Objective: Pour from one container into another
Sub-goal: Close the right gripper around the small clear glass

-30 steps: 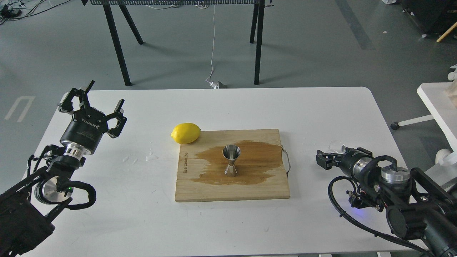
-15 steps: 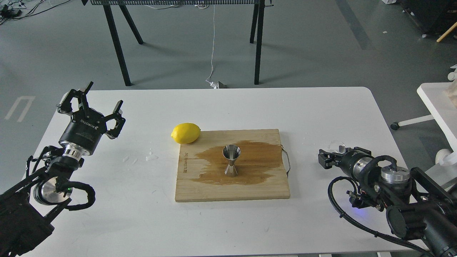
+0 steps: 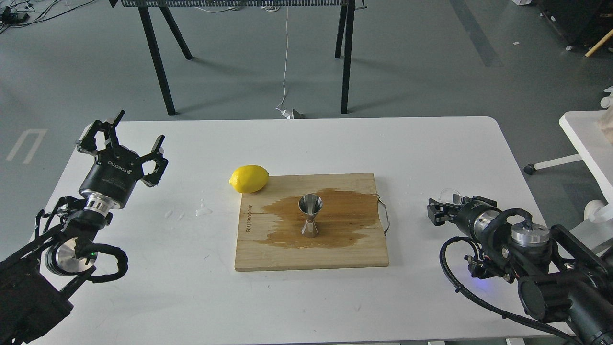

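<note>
The steel hourglass jigger [image 3: 310,215] stands upright in the middle of a wet patch on the wooden board [image 3: 311,254]. The tiny clear glass cup [image 3: 450,195] is at the table's right side, right at the far tip of my right gripper [image 3: 437,213]. That gripper is dark and seen nearly end-on, so I cannot tell whether its fingers are around the cup or just beside it. My left gripper [image 3: 140,127] hovers over the table's left side, open and empty, far from the board.
A yellow lemon [image 3: 249,178] lies against the board's far left corner. Small water drops [image 3: 203,210] sit on the white table [image 3: 306,143] left of the board. A thin wire handle [image 3: 384,218] sticks out of the board's right edge.
My right gripper has drawn back slightly to the right, while the glass cup has barely shifted. My left gripper has barely moved. The jigger and lemon have not moved.
</note>
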Robot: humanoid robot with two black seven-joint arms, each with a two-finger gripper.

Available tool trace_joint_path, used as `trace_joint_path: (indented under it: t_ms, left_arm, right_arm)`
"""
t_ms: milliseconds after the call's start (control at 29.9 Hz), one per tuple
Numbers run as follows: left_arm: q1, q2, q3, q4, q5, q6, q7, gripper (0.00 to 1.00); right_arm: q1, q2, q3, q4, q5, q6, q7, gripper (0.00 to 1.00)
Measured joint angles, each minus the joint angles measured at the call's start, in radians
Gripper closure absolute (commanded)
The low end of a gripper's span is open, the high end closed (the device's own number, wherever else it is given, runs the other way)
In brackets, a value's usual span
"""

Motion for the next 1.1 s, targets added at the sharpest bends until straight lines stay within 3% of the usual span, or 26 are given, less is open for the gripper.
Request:
trace_joint_path:
  t_ms: [836,1103]
  left_arm:
    - [0.001,-0.003,0.0,0.005,0.0,0.0,0.0,0.12]
    - [0.001,-0.004,0.0,0.005,0.0,0.0,0.0,0.12]
  right_arm:
    - [-0.016,0.0,-0.003,0.008,-0.004,0.012,0.001,0.56]
    - [-0.032,-0.002,-0.004,0.096,-0.077,0.011,0.003,0.57]
